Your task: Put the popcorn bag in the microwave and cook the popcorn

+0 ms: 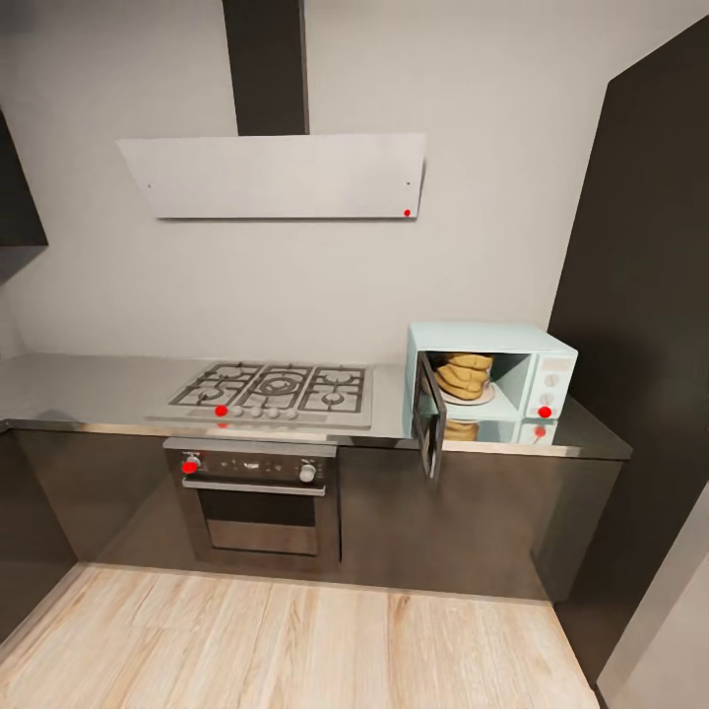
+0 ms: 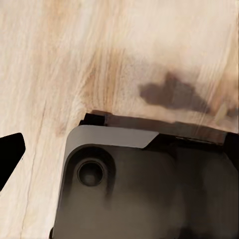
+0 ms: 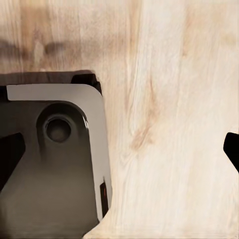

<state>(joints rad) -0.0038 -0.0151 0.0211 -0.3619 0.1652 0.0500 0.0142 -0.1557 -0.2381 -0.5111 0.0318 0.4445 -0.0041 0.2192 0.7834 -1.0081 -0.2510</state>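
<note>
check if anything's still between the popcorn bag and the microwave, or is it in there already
Nothing visible stands in the way: the popcorn bag already sits inside the microwave, on the pale plate in its cavity. The microwave door hangs open, swung out over the countertop edge.

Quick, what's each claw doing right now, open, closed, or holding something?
Left claw: cannot be told; one dark fingertip shows over the pale wood floor.
Right claw: cannot be told either; nothing seen held.
</note>
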